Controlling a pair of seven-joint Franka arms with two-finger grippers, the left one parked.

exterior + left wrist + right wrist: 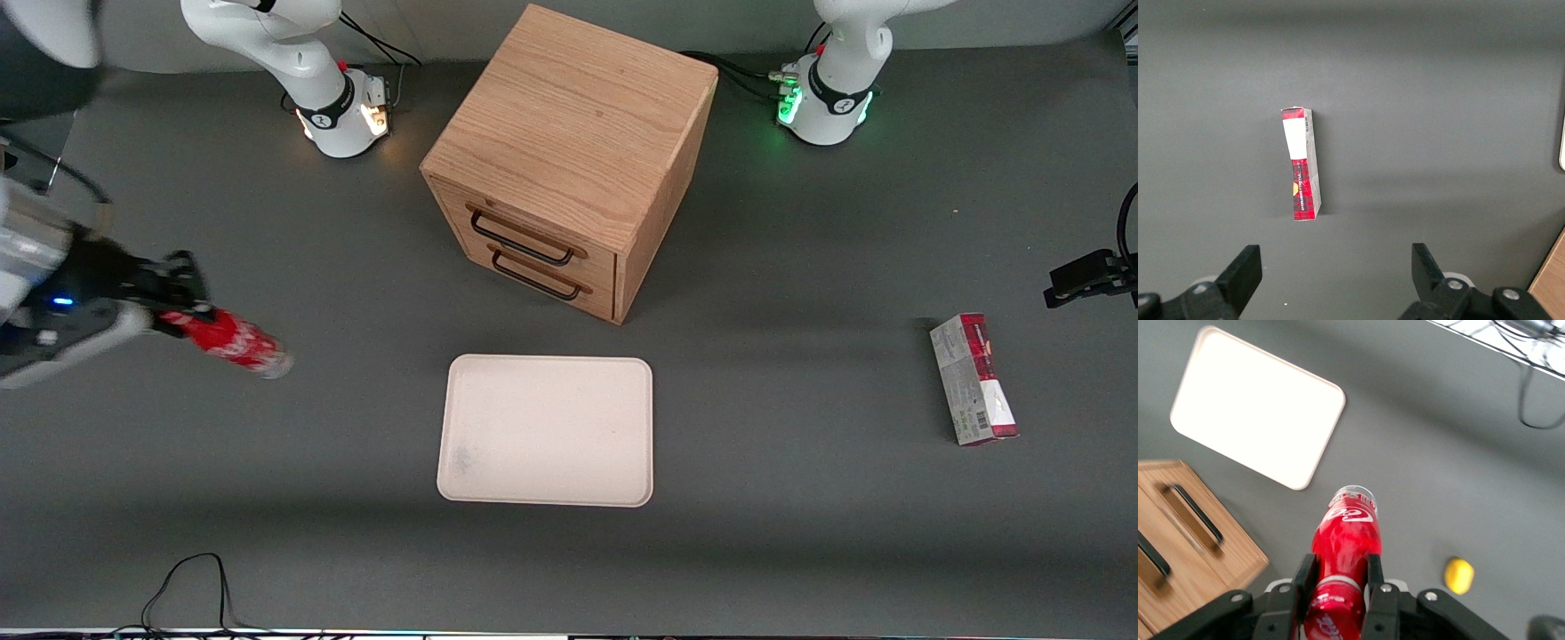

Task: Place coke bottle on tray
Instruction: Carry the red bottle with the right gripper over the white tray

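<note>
Here, coke bottle clamped between gripper fingers, clear of tray

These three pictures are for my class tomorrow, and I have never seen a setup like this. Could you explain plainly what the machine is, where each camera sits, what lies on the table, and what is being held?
Two white robot arms stand at a grey table. One picture looks down from the front; the other two come from cameras on each arm's wrist. The working arm's gripper is shut on a red coke bottle, held above the table toward that arm's end. In the middle lie a cream tray and, farther from the front camera, a wooden drawer cabinet. A red-and-grey carton lies toward the parked arm's end. A small yellow object appears near the bottle.
</note>
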